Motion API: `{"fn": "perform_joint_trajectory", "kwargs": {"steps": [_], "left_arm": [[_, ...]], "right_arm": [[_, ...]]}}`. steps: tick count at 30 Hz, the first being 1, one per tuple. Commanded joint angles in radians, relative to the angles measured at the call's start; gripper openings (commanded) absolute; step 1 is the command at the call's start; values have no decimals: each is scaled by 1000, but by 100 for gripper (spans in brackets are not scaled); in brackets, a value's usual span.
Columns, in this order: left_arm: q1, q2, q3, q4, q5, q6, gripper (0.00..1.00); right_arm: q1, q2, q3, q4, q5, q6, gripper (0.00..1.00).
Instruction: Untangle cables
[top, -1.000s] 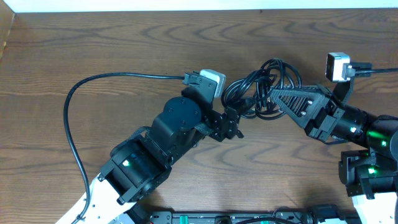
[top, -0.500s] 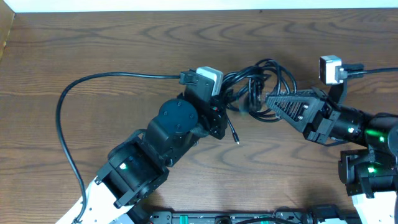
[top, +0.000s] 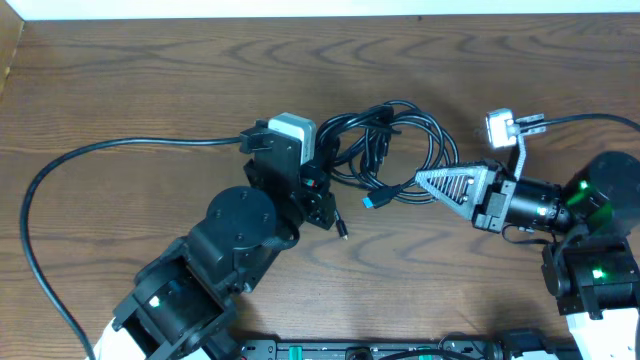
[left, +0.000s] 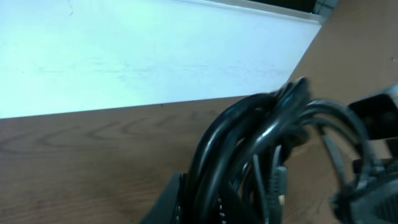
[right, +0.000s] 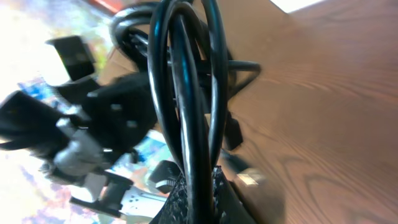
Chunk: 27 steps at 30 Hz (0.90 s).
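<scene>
Left gripper (top: 325, 168) and right gripper (top: 422, 181) each clamp the cables (top: 400, 115) from opposite sides. The loops between them look coiled in a bundle, so untangling seems barely begun.

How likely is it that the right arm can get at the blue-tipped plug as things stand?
Probably not at once. The blue-tipped plug lies close in front of the right gripper, so reach seems no problem, but that gripper is shut on the cables and would have to let go first.
</scene>
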Motion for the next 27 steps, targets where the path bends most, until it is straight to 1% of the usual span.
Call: {"fn": "perform_joint_trajectory", "kwargs": {"steps": [1, 4, 6, 7, 10, 13, 14, 15, 17, 18, 20, 21, 24, 27], "left_arm": [[16, -43, 10, 21, -47, 48, 8], [16, -48, 10, 21, 23, 101, 8], [16, -50, 10, 22, 66, 140, 8], [16, -50, 10, 21, 85, 160, 7], [16, -50, 10, 21, 177, 241, 7], [16, -50, 10, 11, 274, 358, 7], [16, -50, 10, 4, 278, 377, 8], [16, -50, 10, -10, 277, 402, 8], [16, -50, 10, -43, 277, 451, 7], [16, -50, 10, -65, 277, 476, 7], [16, -50, 10, -110, 263, 507, 7], [16, -50, 10, -137, 233, 511, 8], [16, -50, 10, -187, 154, 510, 8], [15, -56, 10, -205, 145, 508, 7]], "right_arm": [[0, 2, 4, -94, 83, -169, 1], [0, 2, 4, -175, 143, -239, 5], [0, 2, 4, -206, 159, -290, 18], [0, 2, 4, -212, 158, -320, 21], [0, 2, 4, -230, 151, -426, 23], [0, 1, 4, -236, 85, -557, 31], [0, 1, 4, -236, 59, -593, 34], [0, 0, 4, -236, 31, -637, 39], [0, -1, 4, -236, -10, -716, 52], [0, -3, 4, -237, -32, -772, 62], [0, -11, 4, -237, -44, -867, 73], [0, -16, 4, -237, -36, -908, 78], [0, -26, 4, -249, 57, -931, 83], [0, -27, 4, -301, 173, -930, 83]]}}
